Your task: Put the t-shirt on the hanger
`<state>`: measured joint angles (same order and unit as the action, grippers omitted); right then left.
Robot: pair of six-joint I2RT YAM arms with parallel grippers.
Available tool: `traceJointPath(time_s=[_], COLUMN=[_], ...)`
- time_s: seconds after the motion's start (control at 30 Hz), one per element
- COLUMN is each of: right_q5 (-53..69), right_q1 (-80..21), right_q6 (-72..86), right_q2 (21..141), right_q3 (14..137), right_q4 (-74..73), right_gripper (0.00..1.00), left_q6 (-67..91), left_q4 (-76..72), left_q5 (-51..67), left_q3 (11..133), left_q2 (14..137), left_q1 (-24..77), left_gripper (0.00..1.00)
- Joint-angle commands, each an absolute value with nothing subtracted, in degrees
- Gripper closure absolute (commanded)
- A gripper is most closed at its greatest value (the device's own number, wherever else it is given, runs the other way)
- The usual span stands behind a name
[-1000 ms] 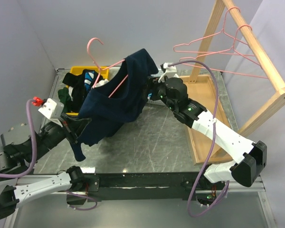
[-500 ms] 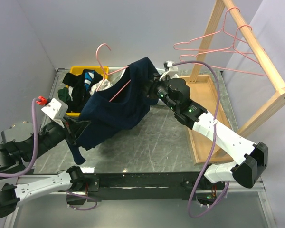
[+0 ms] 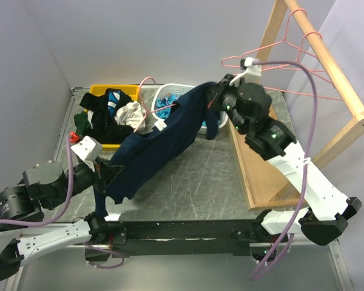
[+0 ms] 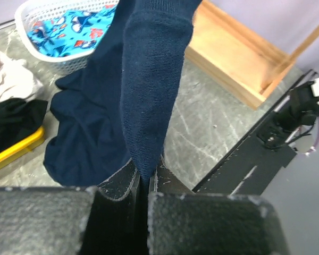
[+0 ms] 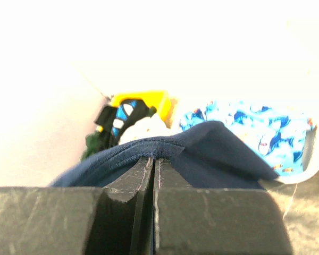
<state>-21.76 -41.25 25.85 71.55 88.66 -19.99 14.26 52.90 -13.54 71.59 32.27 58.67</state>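
Note:
The dark navy t-shirt [image 3: 164,136] hangs stretched in a slanted band between both arms. My left gripper [image 3: 107,171] holds its lower left end, jaws shut on a fold of the cloth [image 4: 149,79] in the left wrist view [image 4: 143,178]. My right gripper [image 3: 217,97] holds the upper right end near the wooden rack. In the right wrist view its jaws [image 5: 153,159] are shut on a stitched edge of the shirt [image 5: 202,154]. The pink hanger [image 3: 145,96] shows only its hook and part of a wire above the shirt's upper edge; the rest is hidden by cloth.
A yellow bin [image 3: 122,90] with a dark clothes heap [image 3: 103,118] and a white cloth [image 3: 130,114] sits at back left. A white basket [image 3: 170,91] holds light blue print fabric [image 4: 74,24]. The wooden rack [image 3: 327,66] carries spare pink hangers [image 3: 273,63] over its tray base [image 3: 255,157].
My right gripper has shut on the shirt's edge and swung up and right toward the rack, pulling the shirt out long. The hanger's hook has shifted right and lower.

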Motion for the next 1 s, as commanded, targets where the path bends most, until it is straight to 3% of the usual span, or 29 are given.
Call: traceJointPath(time_s=[0.0, 0.07, 0.2, 0.3, 0.33, 0.43, 0.53, 0.8, 0.97], right_q5=[-20.9, -19.8, -17.0, -13.5, -12.8, -12.6, -12.8, -3.3, 1.2], right_q1=[-39.3, -38.7, -36.9, -36.8, -36.9, -36.8, -36.9, -37.0, -37.0], right_q6=[21.8, 21.9, 22.0, 20.9, 20.6, 20.0, 21.3, 23.2, 23.1], right_q2=[76.2, 77.7, 80.3, 77.2, 75.9, 72.7, 69.2, 54.8, 47.7], right_q3=[96.2, 97.8, 102.1, 101.7, 99.4, 98.2, 95.3, 76.0, 62.9], right_q4=[-26.0, -28.0, -31.9, -29.1, -28.0, -27.3, -26.0, -9.8, -2.2], right_gripper=[1.0, 1.0, 0.9, 0.64, 0.43, 0.19, 0.04, 0.0, 0.0], left_q6=[14.0, 13.0, 9.8, 7.8, 7.4, 5.4, 4.1, -1.9, -2.8], left_q4=[47.6, 48.4, 49.8, 49.0, 49.0, 48.9, 47.7, 48.4, 46.8], left_q5=[-9.8, -7.9, -4.9, -5.7, -5.5, -4.3, -5.3, -4.5, -1.8], left_q3=[76.0, 78.0, 84.1, 87.9, 88.8, 93.5, 99.4, 121.2, 123.0], left_q2=[31.9, 33.4, 36.4, 37.6, 38.1, 40.4, 42.9, 54.5, 56.5], left_q1=[58.4, 58.4, 58.4, 58.4, 58.4, 58.4, 58.4, 58.4, 58.4], left_gripper=[0.99, 0.99, 0.99, 0.99, 0.99, 0.99, 0.99, 0.99, 0.99])
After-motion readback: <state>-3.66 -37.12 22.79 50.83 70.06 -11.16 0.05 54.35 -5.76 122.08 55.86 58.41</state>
